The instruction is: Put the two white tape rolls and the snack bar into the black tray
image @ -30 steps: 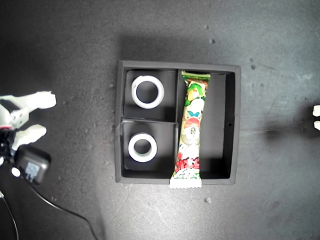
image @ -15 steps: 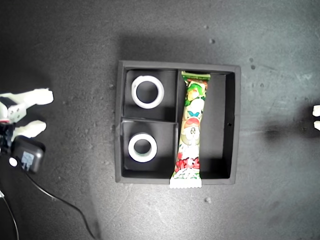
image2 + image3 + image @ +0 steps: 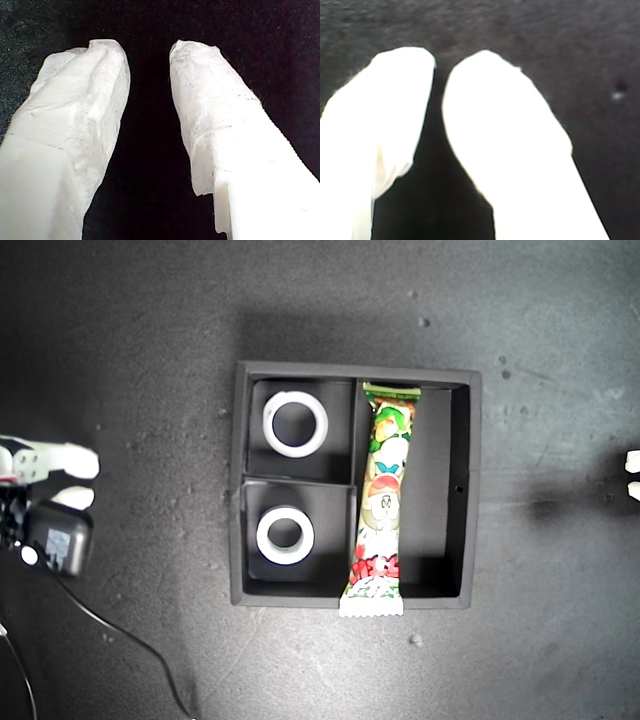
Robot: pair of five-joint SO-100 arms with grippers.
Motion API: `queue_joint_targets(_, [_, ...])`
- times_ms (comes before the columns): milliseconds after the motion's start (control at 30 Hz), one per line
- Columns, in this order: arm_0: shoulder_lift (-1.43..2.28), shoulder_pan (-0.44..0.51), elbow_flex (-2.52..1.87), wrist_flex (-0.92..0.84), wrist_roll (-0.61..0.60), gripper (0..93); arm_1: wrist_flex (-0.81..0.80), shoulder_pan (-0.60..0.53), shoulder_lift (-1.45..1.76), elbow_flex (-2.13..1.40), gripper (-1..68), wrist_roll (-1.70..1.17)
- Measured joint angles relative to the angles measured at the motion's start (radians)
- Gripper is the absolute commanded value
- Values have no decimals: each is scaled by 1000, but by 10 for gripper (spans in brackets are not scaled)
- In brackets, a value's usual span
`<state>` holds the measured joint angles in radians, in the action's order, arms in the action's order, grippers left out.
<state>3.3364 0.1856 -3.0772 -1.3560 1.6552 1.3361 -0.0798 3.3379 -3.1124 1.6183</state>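
Observation:
The black tray (image 3: 436, 490) sits mid-table in the exterior view. One white tape roll (image 3: 271, 424) lies in its upper small compartment and the other white tape roll (image 3: 264, 536) in the lower one. The snack bar (image 3: 382, 505) lies lengthwise in the long compartment, its lower crimped end resting over the tray's wall. My first gripper (image 3: 149, 50) is open over bare dark surface, nothing between its fingers. My second gripper (image 3: 440, 70) has its fingers almost touching, holding nothing. No task object shows in either wrist view.
One arm's white fingers (image 3: 75, 460) and black camera module (image 3: 58, 540) with a trailing cable are at the exterior view's left edge. Another arm's fingertips (image 3: 632, 462) peek in at the right edge. Small pale specks (image 3: 415, 640) dot the dark table.
The arm at the exterior view's left has drawn back toward that edge, and its two fingers have come closer together. Tray, rolls and snack bar have not moved.

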Motion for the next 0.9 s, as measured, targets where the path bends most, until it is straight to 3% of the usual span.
queue_joint_targets(367, [0, 0, 0, -2, 11, 52, 0, 0, 0, 0, 54, 0])
queue_joint_targets(633, [0, -46, 0, -2, -209, 52, 0, 0, 0, 0, 54, 0])
queue_joint_targets(767, [0, -58, 0, -2, -196, 52, 0, 0, 0, 0, 54, 0])
queue_joint_targets(900, [0, -61, 0, -2, -290, 52, 0, 0, 0, 0, 54, 0])
